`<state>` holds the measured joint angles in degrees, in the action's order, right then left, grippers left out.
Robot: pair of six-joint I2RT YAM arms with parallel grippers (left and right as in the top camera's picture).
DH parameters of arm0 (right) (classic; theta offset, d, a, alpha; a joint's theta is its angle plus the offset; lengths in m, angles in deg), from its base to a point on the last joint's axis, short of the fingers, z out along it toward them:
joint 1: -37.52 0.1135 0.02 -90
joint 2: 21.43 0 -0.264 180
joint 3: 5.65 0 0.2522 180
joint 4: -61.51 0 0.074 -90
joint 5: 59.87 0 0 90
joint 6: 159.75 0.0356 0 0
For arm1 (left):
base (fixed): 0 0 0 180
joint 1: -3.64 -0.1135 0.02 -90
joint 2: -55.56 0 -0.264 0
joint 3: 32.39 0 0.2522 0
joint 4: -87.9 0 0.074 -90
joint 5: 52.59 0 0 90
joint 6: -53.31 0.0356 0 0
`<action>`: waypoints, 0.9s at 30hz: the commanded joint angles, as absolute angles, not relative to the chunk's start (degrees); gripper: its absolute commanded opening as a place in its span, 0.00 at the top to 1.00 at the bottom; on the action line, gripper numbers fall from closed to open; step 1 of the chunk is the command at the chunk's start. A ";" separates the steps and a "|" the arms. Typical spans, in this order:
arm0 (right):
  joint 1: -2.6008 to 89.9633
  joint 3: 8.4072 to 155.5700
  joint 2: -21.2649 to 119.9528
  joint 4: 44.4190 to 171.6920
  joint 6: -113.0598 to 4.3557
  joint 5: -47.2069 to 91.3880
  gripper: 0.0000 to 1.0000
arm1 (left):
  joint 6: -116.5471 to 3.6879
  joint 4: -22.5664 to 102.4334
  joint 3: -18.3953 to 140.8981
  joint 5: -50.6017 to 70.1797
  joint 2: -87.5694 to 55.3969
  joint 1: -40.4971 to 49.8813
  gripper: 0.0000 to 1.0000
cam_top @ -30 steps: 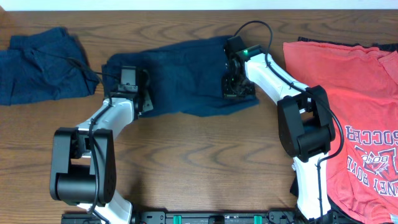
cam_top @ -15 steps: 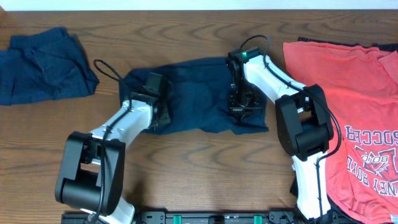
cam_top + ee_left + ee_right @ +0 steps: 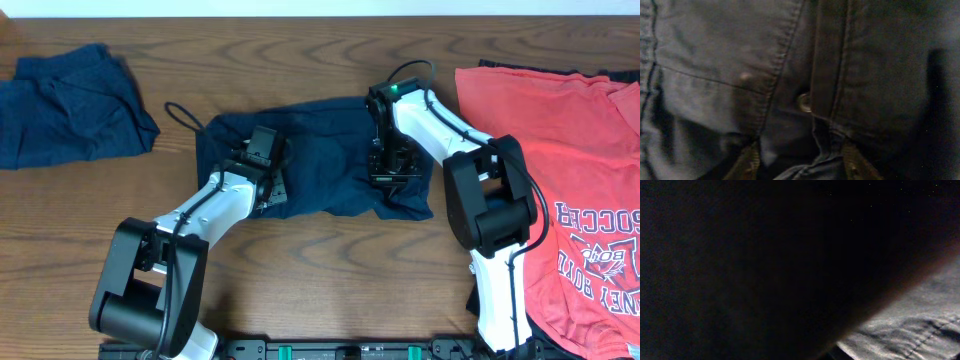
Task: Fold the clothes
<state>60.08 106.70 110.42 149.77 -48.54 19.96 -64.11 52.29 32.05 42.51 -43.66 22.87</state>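
The navy bottoms lie crumpled on the worktop (image 3: 330,290) near its middle, fold apparently underway. Left gripper (image 3: 801,167) stands apart over a seam (image 3: 785,60), right gripper (image 3: 392,172) closed atop the garment; next likely needs a fresh edge grip.

White-shelled left arm (image 3: 215,200) and right arm (image 3: 430,115), bulky black joint housings, thin black cables looping off the wrists, black left gripper (image 3: 268,186) and right gripper (image 3: 391,166), small green light on the right wrist.
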 commanded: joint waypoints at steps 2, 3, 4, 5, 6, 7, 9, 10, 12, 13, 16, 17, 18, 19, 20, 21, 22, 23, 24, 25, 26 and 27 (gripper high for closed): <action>57.57 105.58 113.37 146.84 -49.08 21.10 0.99 | -64.88 53.23 27.24 41.22 -49.67 22.58 0.41; 56.85 105.58 113.37 146.84 -48.14 21.10 0.99 | -64.88 53.54 27.24 41.83 -49.67 22.58 0.41; 56.13 105.58 113.37 146.84 -47.25 21.10 0.99 | -64.88 53.69 27.24 42.36 -49.67 22.58 0.41; 55.30 105.58 113.37 146.84 -46.55 21.10 0.99 | -64.90 53.69 27.24 42.57 -49.67 22.58 0.41; 54.18 105.58 113.37 146.82 -45.94 21.10 0.99 | -64.88 53.69 27.24 42.64 -49.67 22.58 0.41; 53.13 105.58 113.37 146.60 -45.67 21.07 0.99 | -64.88 53.69 27.24 42.62 -49.67 22.58 0.41; 50.38 105.58 113.37 146.40 -45.65 21.07 0.99 | -64.88 53.69 27.24 42.62 -49.67 22.58 0.41; 49.18 105.58 113.37 146.40 -45.59 21.07 0.99 | -64.90 53.69 27.24 42.62 -49.67 22.58 0.41; 46.42 105.58 113.37 146.43 -46.07 21.05 0.99 | -64.90 53.67 27.24 42.62 -49.67 22.58 0.41; 45.44 105.58 113.37 146.43 -46.90 20.81 0.99 | -64.90 53.67 27.24 42.62 -49.67 22.58 0.41; 43.60 105.58 113.37 146.95 -48.49 20.64 0.99 | -64.88 53.69 27.24 42.62 -49.67 22.58 0.41; 43.43 105.58 113.37 147.30 -49.65 20.68 0.99 | -64.88 53.67 27.24 42.62 -49.67 22.58 0.41; 43.41 105.58 113.37 147.65 -50.59 20.77 0.99 | -64.88 53.69 27.24 42.62 -49.67 22.58 0.41; 43.47 105.58 113.37 147.91 -51.58 20.70 0.99 | -64.90 53.67 27.24 42.62 -49.67 22.58 0.41; 43.65 105.61 113.35 147.87 -52.45 20.70 0.99 | -64.90 53.67 27.24 42.62 -49.67 22.58 0.41; 43.91 105.65 113.20 147.63 -53.54 20.70 0.97 | -64.88 53.67 27.24 42.62 -49.67 22.58 0.41; 44.22 105.80 113.02 147.12 -54.48 20.75 0.93 | -64.90 53.67 27.24 42.62 -49.67 22.58 0.41; 44.57 106.15 112.63 146.60 -55.10 20.96 0.85 | -64.90 53.67 27.24 42.62 -49.67 22.58 0.40; 44.74 106.68 112.26 146.29 -55.10 21.07 0.80 | -64.90 53.67 27.24 42.62 -49.67 22.58 0.40; 44.92 107.55 111.67 145.99 -55.12 21.05 0.67 | -64.88 53.67 27.24 42.60 -49.67 22.58 0.40; 45.00 108.60 111.04 145.97 -55.27 21.05 0.58 | -64.90 53.67 27.24 42.60 -49.67 22.58 0.40; 45.05 109.91 110.44 145.97 -55.27 21.05 0.50 | -64.90 53.67 27.24 42.60 -49.67 22.58 0.40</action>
<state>44.87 107.90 110.25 147.78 -52.91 15.22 -64.44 54.44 31.37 44.45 -43.70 23.26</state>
